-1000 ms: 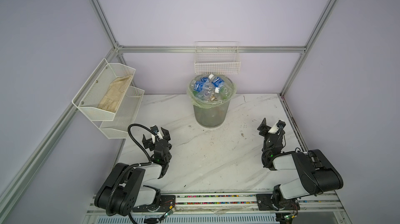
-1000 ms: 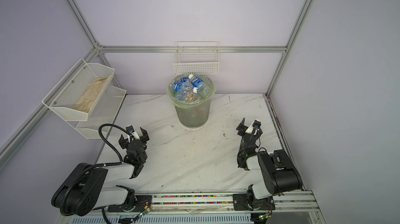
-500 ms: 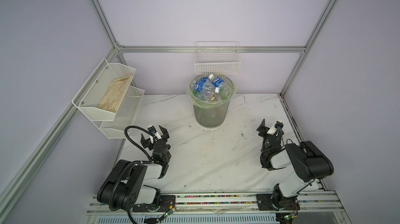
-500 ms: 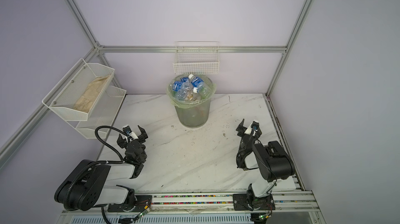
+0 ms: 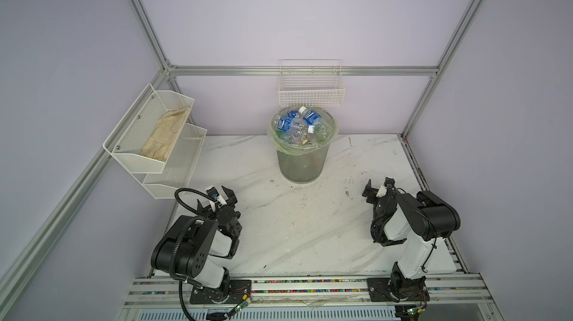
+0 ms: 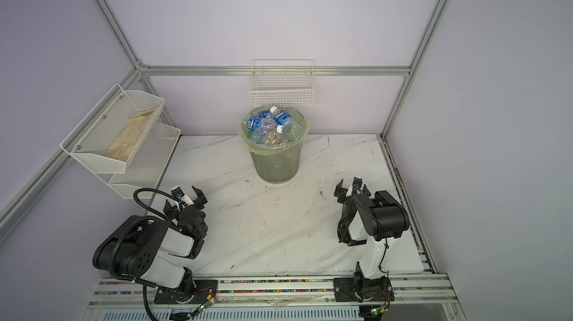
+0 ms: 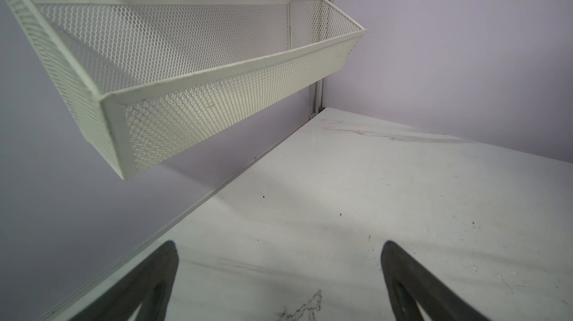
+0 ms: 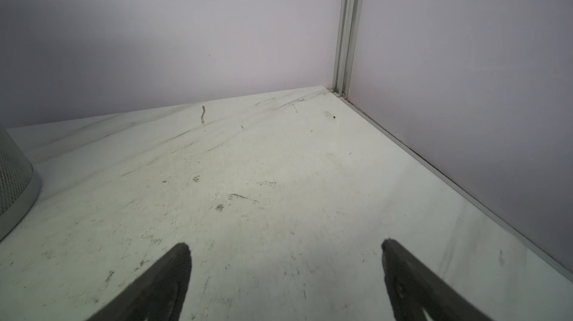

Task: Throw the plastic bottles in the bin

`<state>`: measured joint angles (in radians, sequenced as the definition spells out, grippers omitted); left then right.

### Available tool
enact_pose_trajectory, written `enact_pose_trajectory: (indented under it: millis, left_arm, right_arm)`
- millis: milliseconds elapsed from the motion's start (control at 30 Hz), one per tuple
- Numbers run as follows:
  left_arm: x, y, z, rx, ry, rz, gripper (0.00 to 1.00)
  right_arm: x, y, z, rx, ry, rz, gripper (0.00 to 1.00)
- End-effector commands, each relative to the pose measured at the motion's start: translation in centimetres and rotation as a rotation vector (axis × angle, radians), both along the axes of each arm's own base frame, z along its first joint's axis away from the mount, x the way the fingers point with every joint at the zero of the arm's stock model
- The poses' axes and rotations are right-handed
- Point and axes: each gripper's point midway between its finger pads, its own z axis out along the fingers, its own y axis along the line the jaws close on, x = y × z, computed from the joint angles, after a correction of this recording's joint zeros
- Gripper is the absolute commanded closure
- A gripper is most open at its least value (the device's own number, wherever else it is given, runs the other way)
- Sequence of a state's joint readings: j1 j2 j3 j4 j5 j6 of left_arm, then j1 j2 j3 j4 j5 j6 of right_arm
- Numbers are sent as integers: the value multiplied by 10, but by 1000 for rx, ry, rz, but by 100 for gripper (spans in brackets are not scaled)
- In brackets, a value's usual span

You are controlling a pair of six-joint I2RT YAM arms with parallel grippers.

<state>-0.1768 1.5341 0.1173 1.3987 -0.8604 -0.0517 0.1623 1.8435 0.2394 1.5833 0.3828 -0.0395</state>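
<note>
The plastic bottles (image 5: pixel 298 124) lie heaped inside the bin (image 5: pixel 302 166), filling it to its green-lined rim, several with blue labels and white caps. The bin stands at the back of the table (image 5: pixel 294 229), just below the white wire basket (image 5: pixel 311 94) on the rear wall.

The left hand (image 5: pixel 216 199) hovers low at the table's near left, beside the lower tier of the mesh shelf (image 5: pixel 169 161), its fingers spread wide and holding nothing. The right hand (image 5: pixel 379 187) sits at the near right, pointed toward the back right corner, fingers likewise wide apart and bare. Both hands are well apart from the bin and the bottles, which lie between and beyond them. A folded cloth (image 5: pixel 164 136) rests in the shelf's upper tier.
</note>
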Motion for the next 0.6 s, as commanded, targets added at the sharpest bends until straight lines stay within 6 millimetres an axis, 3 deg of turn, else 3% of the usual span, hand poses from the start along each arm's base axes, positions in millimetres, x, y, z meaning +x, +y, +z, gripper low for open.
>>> enact_pose_trajectory:
  millis: [0,233,367,567]
  left_arm:
    - [-3,-1,16,-24,-98,-21,0]
    - [19,-32,14,60,-35,-226,0]
    - [40,-71,0,160,53,-460,0]
    - [47,-73,-4,170,65,-463,0]
  right_arm:
    - [7,1,61,16,-236,5,3]
    - [40,4,46,20,-112,-11,3]
    - [46,7,43,-4,-83,5,3]
    - [45,9,43,-11,-85,18,3]
